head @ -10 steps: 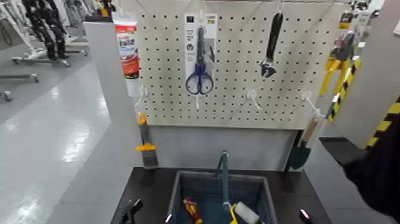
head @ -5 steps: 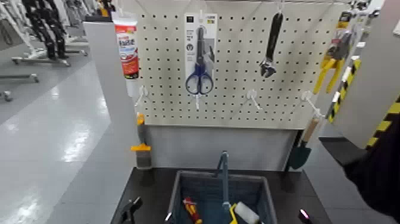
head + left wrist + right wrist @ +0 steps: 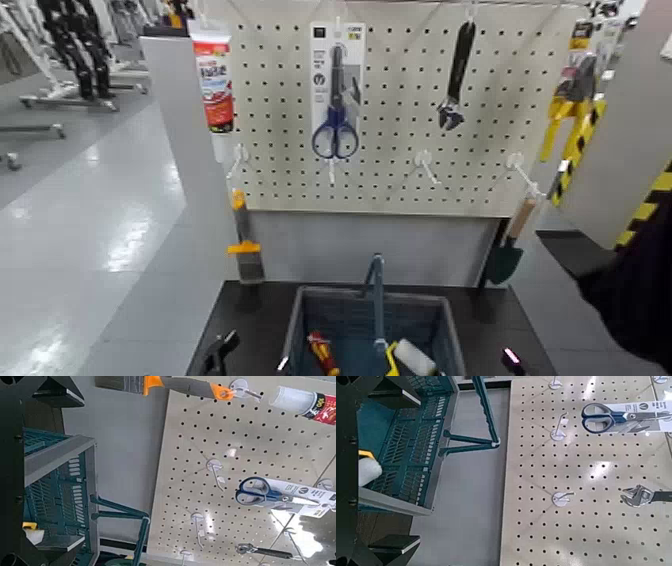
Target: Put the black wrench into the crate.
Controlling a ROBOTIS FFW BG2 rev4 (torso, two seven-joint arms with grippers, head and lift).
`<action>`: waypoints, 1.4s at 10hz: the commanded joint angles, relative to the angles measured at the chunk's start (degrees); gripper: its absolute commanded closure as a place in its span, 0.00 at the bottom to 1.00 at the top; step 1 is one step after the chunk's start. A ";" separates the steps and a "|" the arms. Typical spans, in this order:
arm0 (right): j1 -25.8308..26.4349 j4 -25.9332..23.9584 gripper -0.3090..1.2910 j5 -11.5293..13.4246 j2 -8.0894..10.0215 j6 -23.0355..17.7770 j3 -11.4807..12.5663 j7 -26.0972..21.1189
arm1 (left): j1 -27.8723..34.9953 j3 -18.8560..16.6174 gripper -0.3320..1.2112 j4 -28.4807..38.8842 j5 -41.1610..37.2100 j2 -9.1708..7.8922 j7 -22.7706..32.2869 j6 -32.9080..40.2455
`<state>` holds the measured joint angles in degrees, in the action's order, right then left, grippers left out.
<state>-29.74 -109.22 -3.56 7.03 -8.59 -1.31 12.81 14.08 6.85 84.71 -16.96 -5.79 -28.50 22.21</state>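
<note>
Open and empty, the right tool (image 3: 395, 475) waits low by the crate (image 3: 372, 294), well apart from the black wrench (image 3: 457, 75), which hangs upright on the pegboard (image 3: 385, 185), jaw head down. Beside it hang blue-handled scissors (image 3: 336, 105). The left tool (image 3: 57, 471) is open too, near the crate on the dark desk (image 3: 258, 325).

Bright, even indoor light, with glare on the smooth surfaces.
White reflections streak the glossy floor (image 3: 110, 270) out to the left of the left claw (image 3: 63, 469); bright patches glare on the pegboard (image 3: 574, 518) ahead of both that one and the right claw (image 3: 401, 471), while the crate (image 3: 441, 447) between them looks dimmer inside.
</note>
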 commanded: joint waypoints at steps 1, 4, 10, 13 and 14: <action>1.61 -2.13 0.26 -2.95 0.44 3.75 2.63 3.36 | -0.01 0.01 0.28 -0.07 -0.09 0.08 -0.16 -0.23; 4.25 -2.66 0.26 -7.78 -0.35 5.86 5.88 6.62 | -0.10 0.01 0.28 -0.16 -0.18 0.16 -0.33 -0.32; 14.18 -4.77 0.26 -7.25 0.44 11.66 9.92 12.50 | -0.63 0.45 0.28 -0.25 -0.27 0.16 -0.59 -0.50; 19.19 -3.80 0.26 -7.25 0.88 12.72 10.45 13.56 | -1.24 0.80 0.28 -0.60 -0.62 0.08 -0.77 -0.67; 21.30 -3.36 0.26 -7.25 0.79 13.25 10.36 14.35 | -1.51 0.97 0.28 -0.86 -0.79 -0.01 -0.86 -0.76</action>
<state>-9.54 -112.82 -10.81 7.85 4.40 9.13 27.13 12.73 7.77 83.99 -17.69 -5.75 -29.34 21.49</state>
